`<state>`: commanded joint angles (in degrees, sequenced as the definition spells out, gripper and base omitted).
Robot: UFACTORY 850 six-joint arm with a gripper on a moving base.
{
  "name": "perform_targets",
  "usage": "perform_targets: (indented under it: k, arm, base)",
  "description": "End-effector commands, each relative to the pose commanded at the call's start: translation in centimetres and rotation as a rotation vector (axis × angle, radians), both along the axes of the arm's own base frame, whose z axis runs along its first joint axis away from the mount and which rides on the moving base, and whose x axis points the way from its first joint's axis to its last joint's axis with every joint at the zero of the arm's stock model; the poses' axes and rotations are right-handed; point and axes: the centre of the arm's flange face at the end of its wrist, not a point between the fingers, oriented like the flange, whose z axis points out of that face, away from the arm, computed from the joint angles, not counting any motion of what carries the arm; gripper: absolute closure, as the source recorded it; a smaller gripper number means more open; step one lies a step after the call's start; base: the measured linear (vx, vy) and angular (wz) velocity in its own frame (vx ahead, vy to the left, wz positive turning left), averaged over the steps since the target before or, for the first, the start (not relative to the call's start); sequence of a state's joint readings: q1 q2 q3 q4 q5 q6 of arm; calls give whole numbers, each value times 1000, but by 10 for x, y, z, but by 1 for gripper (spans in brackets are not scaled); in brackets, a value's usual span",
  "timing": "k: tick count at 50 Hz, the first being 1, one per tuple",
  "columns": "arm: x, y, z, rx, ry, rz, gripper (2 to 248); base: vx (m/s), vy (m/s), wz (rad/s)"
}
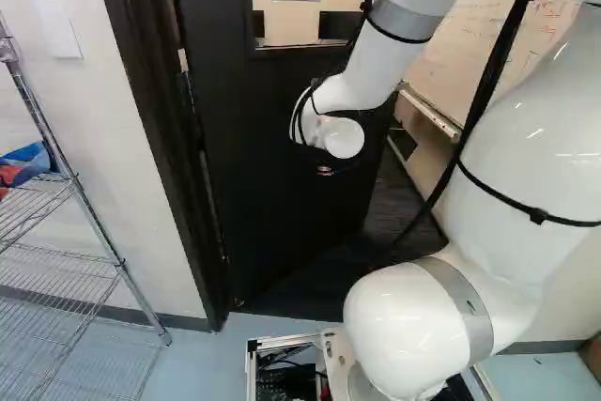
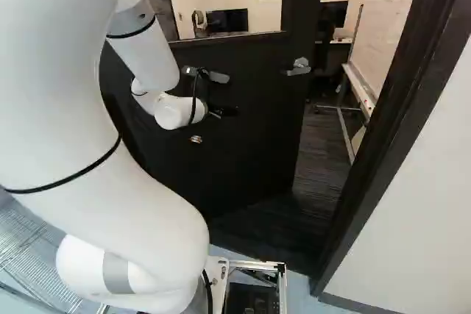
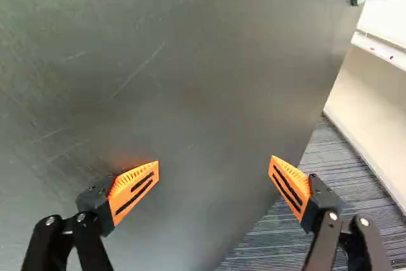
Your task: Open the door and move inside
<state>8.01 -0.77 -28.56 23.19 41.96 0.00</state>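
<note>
Door (image 2: pixel 257 145) ajar, its dark face turned toward the arm (image 1: pixel 366 63) and slanting away from the hinge edge (image 1: pixel 232 232), at the left of the left base view, to the free edge, which stands inside the room, clear of the frame (image 2: pixel 390 130). The gripper (image 3: pixel 214 166) is open and empty, its two orange pads (image 3: pixel 136 185) spread wide apart, and it faces the lower part of the door, below the handle (image 2: pixel 298 70). Whether a fingertip touches the face I cannot tell.

What matters is which way the face lies from the gripper: straight ahead, with the free edge off to one side. One finger stands before the face; past the other, the wrist view shows the striped carpet (image 3: pixel 273 245) beyond the door's edge. The handle lies farther ahead on that same side, well apart from both fingers.

Since the latch side is out of the frame, the handle probably needs no turning. The move called for looks like a push against the face, away from the base and toward the room, with the base following through. Near the free edge a push should swing the door easily, but a finger sliding past that edge could lose it or catch.
</note>
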Motion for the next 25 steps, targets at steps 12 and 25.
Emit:
perform_targets:
  k: [12,25]
  arm:
    - [17,3,0,0,-1,3,3]
    - [32,8,0,1,-4,7,3]
  base:
    - [0,0,0]
    - [0,0,0]
